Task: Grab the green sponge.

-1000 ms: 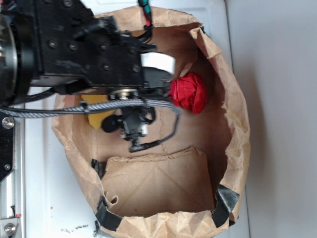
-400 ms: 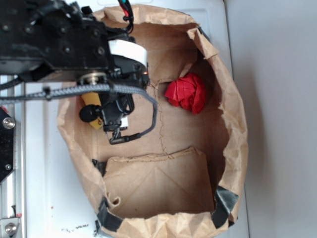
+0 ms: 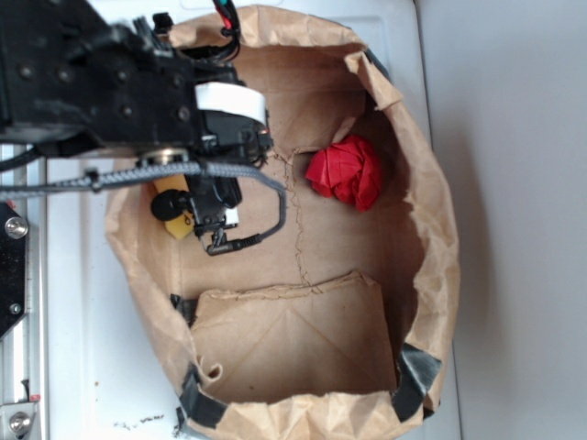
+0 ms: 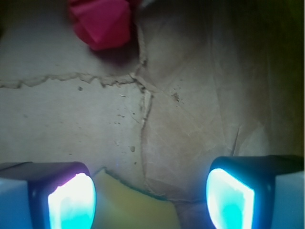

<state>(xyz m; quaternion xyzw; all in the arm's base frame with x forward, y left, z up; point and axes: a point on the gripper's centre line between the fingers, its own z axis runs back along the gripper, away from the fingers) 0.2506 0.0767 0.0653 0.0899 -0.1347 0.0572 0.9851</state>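
- Exterior view, from above: a wide brown paper bag (image 3: 431,211) lies open on a white desk (image 3: 92,367); black tape patches (image 3: 417,371) hold its rim at the lower corners.
- The black robot arm (image 3: 92,82) comes in from the upper-left corner of the desk; a braided grey cable (image 3: 110,174) runs across it.
- The hand (image 3: 197,206) sits low inside the bag, by the bag's left wall.
- The green sponge (image 3: 174,206) shows as a yellow block just under and beside the hand, near the left wall; mostly hidden by the arm; green layer not visible.
- A red fabric ball (image 3: 347,171) lies toward the bag's upper-right side, well apart from the sponge.
- Wrist view: hand (image 4: 150,198) is open, two fingertips (image 4: 71,202) wide apart at the bottom edge, glowing cyan; the sponge's (image 4: 133,210) yellow foam lies between them, closer to the left-of-frame tip; can't tell if touching.
- Torn, creased paper floor fills the middle; the red ball (image 4: 102,21) is at the top edge.
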